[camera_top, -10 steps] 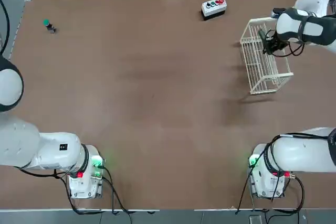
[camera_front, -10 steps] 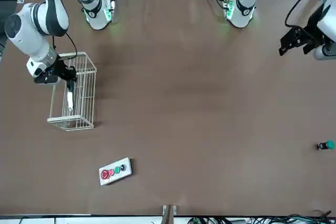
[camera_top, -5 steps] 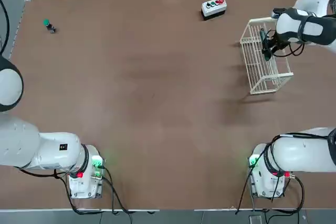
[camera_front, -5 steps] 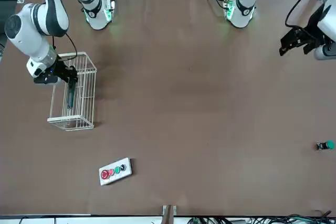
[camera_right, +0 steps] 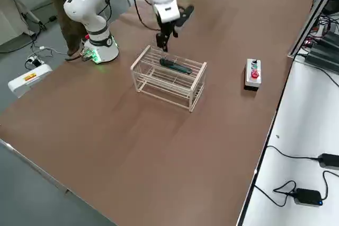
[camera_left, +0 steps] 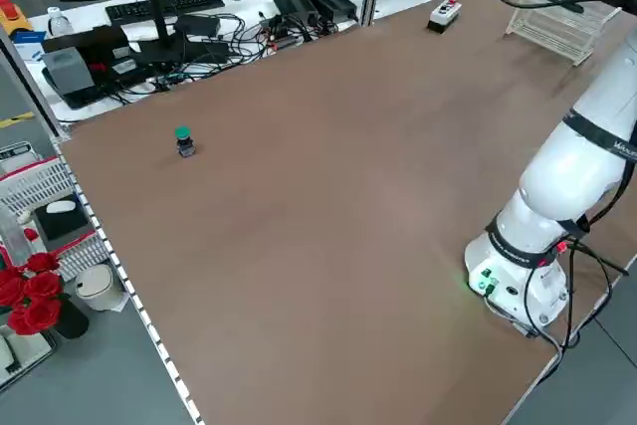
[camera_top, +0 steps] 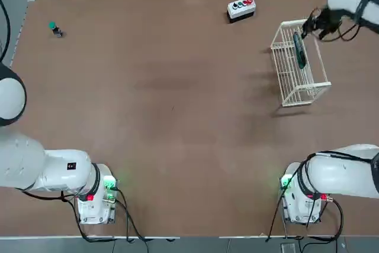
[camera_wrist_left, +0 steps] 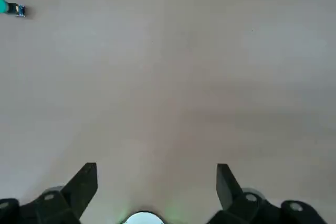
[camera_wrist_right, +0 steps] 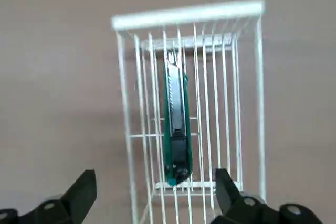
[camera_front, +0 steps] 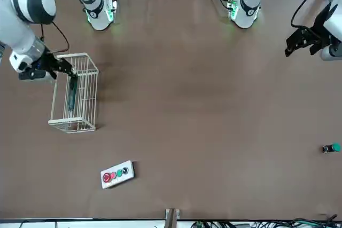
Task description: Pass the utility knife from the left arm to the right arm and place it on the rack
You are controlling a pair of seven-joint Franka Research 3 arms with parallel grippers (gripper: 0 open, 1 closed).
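Where cables crowd, brown table

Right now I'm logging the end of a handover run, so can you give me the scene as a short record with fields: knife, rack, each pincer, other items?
knife: slim dark green and black utility knife lying lengthwise on the rack's bars, released
rack: white wire rack at the table's far right side
right pincer: right pincer open, empty, by the rack's end
left pincer: left pincer open, empty, over bare table
other items: grey box with coloured buttons; small green-capped knob
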